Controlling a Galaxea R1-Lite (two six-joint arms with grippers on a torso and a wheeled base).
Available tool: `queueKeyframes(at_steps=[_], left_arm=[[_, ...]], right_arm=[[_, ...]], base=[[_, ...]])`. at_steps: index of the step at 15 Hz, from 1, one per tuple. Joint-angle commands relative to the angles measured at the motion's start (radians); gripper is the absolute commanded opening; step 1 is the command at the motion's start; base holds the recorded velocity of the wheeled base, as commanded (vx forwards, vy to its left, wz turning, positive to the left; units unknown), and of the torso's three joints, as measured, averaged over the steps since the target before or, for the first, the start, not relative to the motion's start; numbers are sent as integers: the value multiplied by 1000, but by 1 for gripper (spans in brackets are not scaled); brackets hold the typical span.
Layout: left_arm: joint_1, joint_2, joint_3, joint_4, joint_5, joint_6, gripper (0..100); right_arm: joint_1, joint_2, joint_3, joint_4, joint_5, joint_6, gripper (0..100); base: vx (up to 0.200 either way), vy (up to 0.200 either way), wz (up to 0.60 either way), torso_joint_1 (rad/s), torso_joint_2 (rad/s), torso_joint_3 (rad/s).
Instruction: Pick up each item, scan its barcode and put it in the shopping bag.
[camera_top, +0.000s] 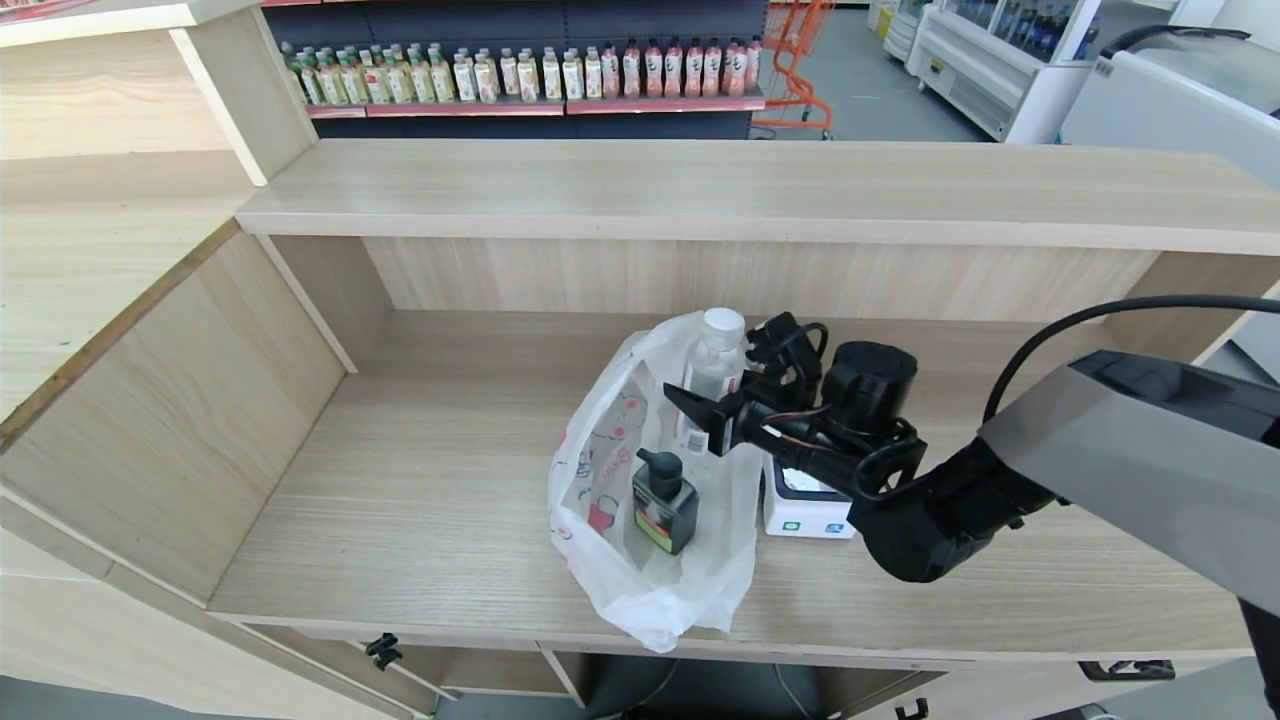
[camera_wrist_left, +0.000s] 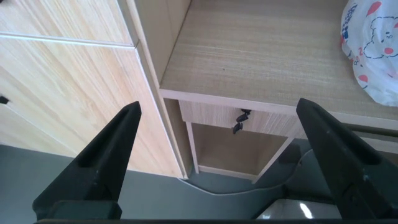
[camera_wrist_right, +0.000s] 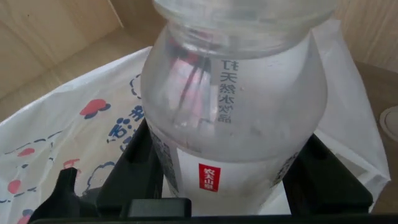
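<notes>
A clear water bottle (camera_top: 713, 368) with a white cap is upright over the far side of the white shopping bag (camera_top: 650, 560). My right gripper (camera_top: 716, 412) is shut on the bottle's lower body. In the right wrist view the bottle (camera_wrist_right: 236, 106) sits between the black fingers (camera_wrist_right: 134, 171), with the bag (camera_wrist_right: 81, 130) behind it. A dark pump bottle (camera_top: 663, 503) stands inside the bag. My left gripper (camera_wrist_left: 214, 168) is open and holds nothing. It hangs in front of and above the counter's front edge, and the bag (camera_wrist_left: 373, 50) is far off to one side.
A small white scanner box (camera_top: 805, 508) sits on the counter (camera_top: 400, 500) just right of the bag, under my right arm. A back wall and a slanted left panel (camera_top: 180, 420) enclose the counter. Keys hang from a drawer lock (camera_wrist_left: 239, 121) under the front edge.
</notes>
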Motion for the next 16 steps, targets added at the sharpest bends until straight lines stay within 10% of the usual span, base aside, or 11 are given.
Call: queueKeyframes(at_steps=[1,6,7,12,16], left_arm=[[1,0,0,0,1,0,100],[0,0,0,0,1,0,100],[1,0,0,0,1,0,100],[0,0,0,0,1,0,100],[0,0,0,0,1,0,100]], right_arm=[[1,46,-12,-8,1,-2,0],[-2,74,-20,-25,1,-23,0],[-2,71,-20,-27,1,-21,100],[-14,-141,71,-13,1,173,100],[-104,-646,451,153,7,232,100]], base=[[0,0,0,0,0,0],[0,0,0,0,0,0],[0,0,0,0,0,0],[0,0,0,0,0,0],[0,0,0,0,0,0]])
